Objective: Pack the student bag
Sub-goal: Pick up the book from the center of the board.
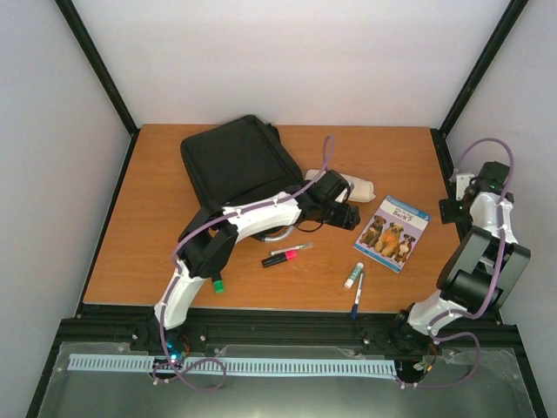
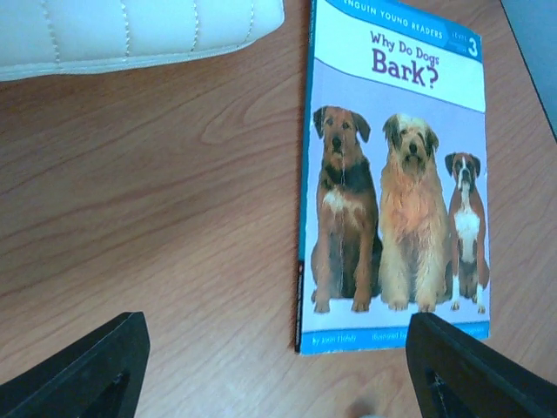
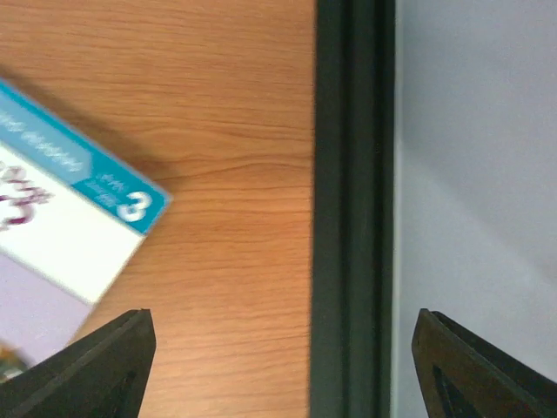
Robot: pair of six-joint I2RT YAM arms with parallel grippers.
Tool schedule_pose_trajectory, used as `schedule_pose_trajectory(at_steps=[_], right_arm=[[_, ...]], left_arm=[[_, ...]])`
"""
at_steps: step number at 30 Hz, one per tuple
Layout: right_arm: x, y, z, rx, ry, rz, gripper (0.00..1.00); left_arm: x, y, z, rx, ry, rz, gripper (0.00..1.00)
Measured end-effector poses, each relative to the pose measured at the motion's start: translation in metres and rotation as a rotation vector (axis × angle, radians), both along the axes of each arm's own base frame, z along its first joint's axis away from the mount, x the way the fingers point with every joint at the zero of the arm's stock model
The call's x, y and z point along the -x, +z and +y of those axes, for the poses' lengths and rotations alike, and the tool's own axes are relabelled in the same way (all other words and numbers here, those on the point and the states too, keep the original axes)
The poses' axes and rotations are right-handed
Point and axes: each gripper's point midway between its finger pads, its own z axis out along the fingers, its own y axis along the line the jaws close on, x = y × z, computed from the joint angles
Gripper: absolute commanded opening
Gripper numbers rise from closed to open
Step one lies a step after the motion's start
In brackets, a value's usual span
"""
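Student bag (image 1: 237, 161) runs far-left to near-right, handle (image 1: 277, 234) nearest.

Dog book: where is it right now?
The dog book lies flat on the table's right half in the top view, just right of the white pouch and the left gripper.

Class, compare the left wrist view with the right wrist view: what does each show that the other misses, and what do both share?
Only the left wrist view shows the white stitched soft pouch and the three dogs pictured on the thin blue-edged paperback book. Only the right wrist view shows the black frame rail and the pale wall beyond it. Both show that book, the right only its corner, and the brown wooden table.
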Motion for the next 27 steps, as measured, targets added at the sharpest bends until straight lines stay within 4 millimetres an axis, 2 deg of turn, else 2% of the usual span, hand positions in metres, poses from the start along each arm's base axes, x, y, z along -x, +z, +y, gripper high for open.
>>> schedule_pose_trajectory(at_steps=[2, 6, 10, 13, 17, 21, 27], right_arm=[[0.006, 0.008, 0.006, -0.075, -0.013, -0.029, 0.80], [0.016, 0.006, 0.039, -0.217, 0.032, -0.028, 0.75], [0.032, -0.017, 0.065, -0.341, 0.053, 0.034, 0.70], [0.040, -0.034, 0.075, -0.402, 0.053, 0.083, 0.64], [0.049, -0.051, 0.084, -0.451, 0.054, 0.128, 0.55], [0.050, -0.059, 0.084, -0.458, 0.055, 0.142, 0.44], [0.049, -0.077, 0.077, -0.436, 0.042, 0.170, 0.39]], left_arm=[[-0.003, -0.004, -0.006, 0.008, 0.008, 0.013, 0.83], [-0.008, -0.014, -0.016, 0.017, 0.020, 0.040, 0.84], [-0.011, -0.024, -0.027, 0.032, 0.029, 0.076, 0.84], [-0.011, -0.034, -0.032, 0.039, 0.035, 0.109, 0.84], [-0.009, -0.046, -0.038, 0.046, 0.036, 0.150, 0.84], [-0.008, -0.054, -0.044, 0.056, 0.035, 0.186, 0.83], [-0.012, -0.054, -0.059, 0.095, 0.030, 0.210, 0.77]])
